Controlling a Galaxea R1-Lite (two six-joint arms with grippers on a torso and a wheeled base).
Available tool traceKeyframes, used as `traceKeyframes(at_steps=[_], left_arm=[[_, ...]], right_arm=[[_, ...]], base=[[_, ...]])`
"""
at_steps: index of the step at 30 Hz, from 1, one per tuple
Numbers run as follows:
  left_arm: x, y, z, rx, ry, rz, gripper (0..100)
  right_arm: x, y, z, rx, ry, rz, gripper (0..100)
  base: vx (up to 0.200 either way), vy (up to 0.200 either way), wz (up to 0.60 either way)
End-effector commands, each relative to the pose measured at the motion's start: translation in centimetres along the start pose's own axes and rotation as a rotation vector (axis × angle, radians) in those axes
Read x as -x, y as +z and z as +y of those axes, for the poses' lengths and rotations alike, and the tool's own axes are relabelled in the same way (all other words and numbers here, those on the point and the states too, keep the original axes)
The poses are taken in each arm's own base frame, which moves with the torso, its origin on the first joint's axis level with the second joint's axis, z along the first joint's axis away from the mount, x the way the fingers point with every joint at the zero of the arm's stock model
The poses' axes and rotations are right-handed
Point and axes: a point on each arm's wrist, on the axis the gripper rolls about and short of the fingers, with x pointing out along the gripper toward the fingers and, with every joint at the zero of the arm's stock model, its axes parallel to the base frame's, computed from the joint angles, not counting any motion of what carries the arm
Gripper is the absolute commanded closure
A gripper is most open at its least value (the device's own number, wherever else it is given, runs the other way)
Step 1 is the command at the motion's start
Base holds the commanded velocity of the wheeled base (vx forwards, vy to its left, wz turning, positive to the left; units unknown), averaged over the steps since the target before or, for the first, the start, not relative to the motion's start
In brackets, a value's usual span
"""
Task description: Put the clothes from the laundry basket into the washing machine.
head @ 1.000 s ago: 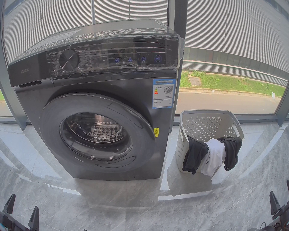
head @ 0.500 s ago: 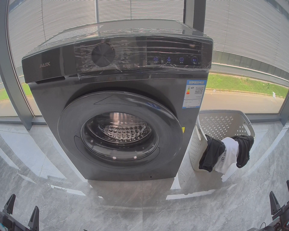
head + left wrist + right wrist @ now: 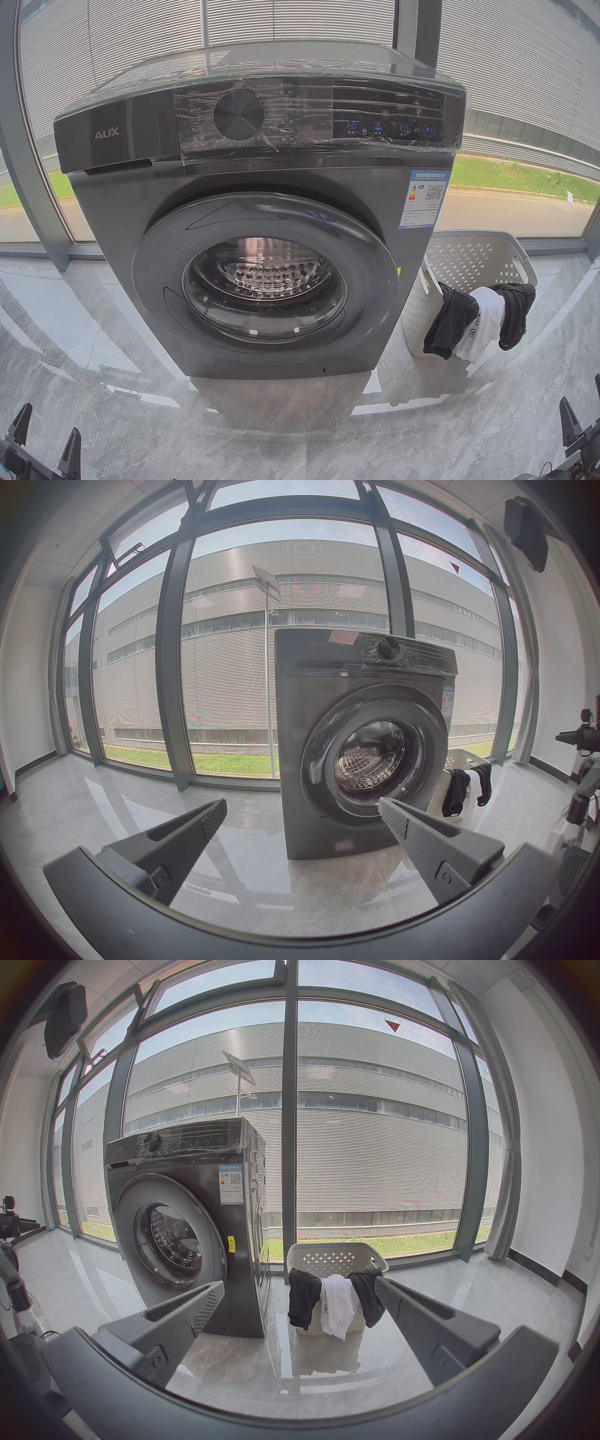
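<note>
Head view looks down on glossy grey marble floor (image 3: 281,425) before a wall of windows (image 3: 531,69). The grey washing machine (image 3: 262,206), door shut, stands left of the white laundry basket (image 3: 475,247); black and white clothes (image 3: 478,319) hang over the basket's near rim. A printed label (image 3: 424,199) sits on the machine's front, a logo (image 3: 106,134) on its film-wrapped panel (image 3: 312,119). Left gripper (image 3: 301,808) and right gripper (image 3: 299,1288) both hold their fingers apart.
</note>
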Motion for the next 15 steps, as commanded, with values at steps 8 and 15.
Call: traceKeyframes(at_steps=[8, 15], left_arm=[[0.0, -0.54, 0.01, 0.001, 0.001, 0.002, 0], [0.0, -0.54, 0.01, 0.001, 0.001, 0.002, 0]], right_arm=[[0.0, -0.52, 0.0, 0.002, 0.001, 0.001, 0], [0.0, -0.52, -0.01, 0.0, -0.001, 0.001, 0]], base=[[0.0, 0.075, 0.0], [0.0, 0.2, 0.0]])
